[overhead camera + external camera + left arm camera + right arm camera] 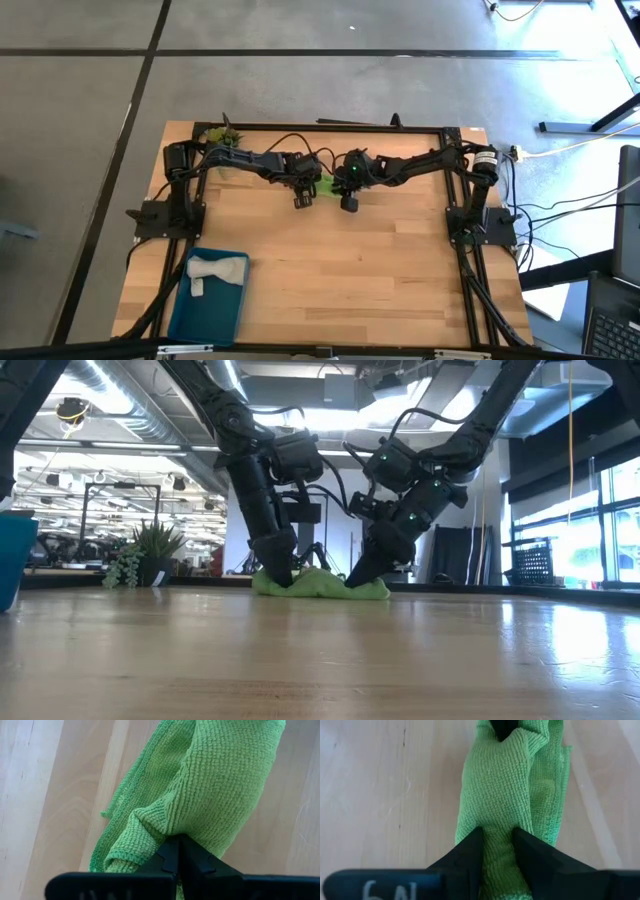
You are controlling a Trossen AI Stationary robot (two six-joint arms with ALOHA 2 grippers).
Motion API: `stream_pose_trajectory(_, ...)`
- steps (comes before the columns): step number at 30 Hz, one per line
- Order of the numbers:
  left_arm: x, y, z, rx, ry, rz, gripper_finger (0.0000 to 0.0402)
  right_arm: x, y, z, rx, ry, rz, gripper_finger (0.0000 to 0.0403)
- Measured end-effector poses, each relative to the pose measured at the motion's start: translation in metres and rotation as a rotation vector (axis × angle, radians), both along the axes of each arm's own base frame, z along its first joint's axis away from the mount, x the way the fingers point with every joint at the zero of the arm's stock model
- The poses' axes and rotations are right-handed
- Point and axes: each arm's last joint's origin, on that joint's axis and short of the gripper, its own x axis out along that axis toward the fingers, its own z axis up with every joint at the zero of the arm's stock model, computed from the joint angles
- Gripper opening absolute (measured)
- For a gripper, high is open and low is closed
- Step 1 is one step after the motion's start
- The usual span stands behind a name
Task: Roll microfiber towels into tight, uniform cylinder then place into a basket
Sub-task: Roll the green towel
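Lime green towel is pinched at both ends.
Left gripper is clamped shut on it, right gripper half-closed around it; even tension should be kept.

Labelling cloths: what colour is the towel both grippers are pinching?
Lime green towel; clearest in the right wrist view.

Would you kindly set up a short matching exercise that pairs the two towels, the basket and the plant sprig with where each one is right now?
Things:
1. green towel
2. grey towel
3. basket
4. plant sprig

Places:
A. far left corner of the table
B. near left corner of the table
C. lying inside the basket
D. pinched at both ends by the left gripper and right gripper

Pairs: 1-D, 2-C, 3-B, 4-A
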Motion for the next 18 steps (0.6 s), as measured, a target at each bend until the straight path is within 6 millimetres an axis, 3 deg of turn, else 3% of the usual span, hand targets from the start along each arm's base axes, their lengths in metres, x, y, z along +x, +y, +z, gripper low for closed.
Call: stream_pose_trajectory(18,-0.0001,0.0002,0.0,-0.003,-0.003,0.018,0.0007,0.0008,-0.0001,0.0009,0.0,-0.012,0.004,0.0113)
